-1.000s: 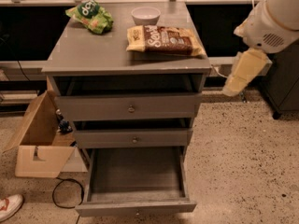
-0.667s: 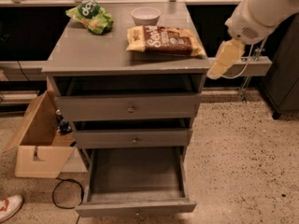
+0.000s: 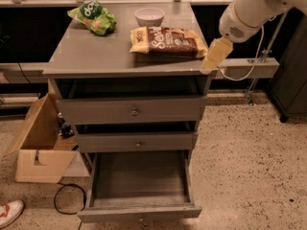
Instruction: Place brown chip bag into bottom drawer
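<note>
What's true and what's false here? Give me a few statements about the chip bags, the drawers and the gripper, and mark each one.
1. The brown chip bag lies on the cabinet top. True.
2. The bottom drawer is pushed shut. False: it is pulled out.
3. The gripper is down inside the bottom drawer. False: it is at the cabinet top's right front corner, by the brown chip bag's right end.
4. The white bowl stands behind the brown chip bag. True.
5. The green chip bag lies in the cardboard box. False: it lies at the back left of the cabinet top.
</note>
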Tool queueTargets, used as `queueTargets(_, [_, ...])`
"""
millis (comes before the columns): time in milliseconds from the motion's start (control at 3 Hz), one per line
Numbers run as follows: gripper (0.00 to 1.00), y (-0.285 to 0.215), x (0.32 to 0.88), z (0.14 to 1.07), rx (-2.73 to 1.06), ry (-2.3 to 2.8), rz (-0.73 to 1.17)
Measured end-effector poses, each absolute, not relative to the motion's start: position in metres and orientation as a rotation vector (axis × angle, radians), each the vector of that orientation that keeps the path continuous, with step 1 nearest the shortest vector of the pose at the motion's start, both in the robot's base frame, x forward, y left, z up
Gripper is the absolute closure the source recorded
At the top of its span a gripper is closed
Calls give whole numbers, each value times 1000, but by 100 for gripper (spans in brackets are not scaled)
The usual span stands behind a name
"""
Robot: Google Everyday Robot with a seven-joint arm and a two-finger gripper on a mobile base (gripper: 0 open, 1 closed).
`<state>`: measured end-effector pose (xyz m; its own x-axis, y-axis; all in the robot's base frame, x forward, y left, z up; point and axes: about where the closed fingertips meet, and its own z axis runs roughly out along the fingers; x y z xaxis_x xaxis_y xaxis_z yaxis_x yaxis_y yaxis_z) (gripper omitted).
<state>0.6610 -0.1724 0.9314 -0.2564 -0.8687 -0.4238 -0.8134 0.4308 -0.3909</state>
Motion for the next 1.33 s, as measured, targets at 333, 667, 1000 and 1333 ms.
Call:
queueTargets(333, [0, -162, 675, 928, -1419, 2064, -135])
queueTargets(667, [0, -141, 715, 923, -1426, 1990, -188])
queueTargets(1000, [0, -118, 753, 917, -1424, 1922, -173])
queueTargets(1333, [0, -97, 782, 907, -1414, 1891, -128])
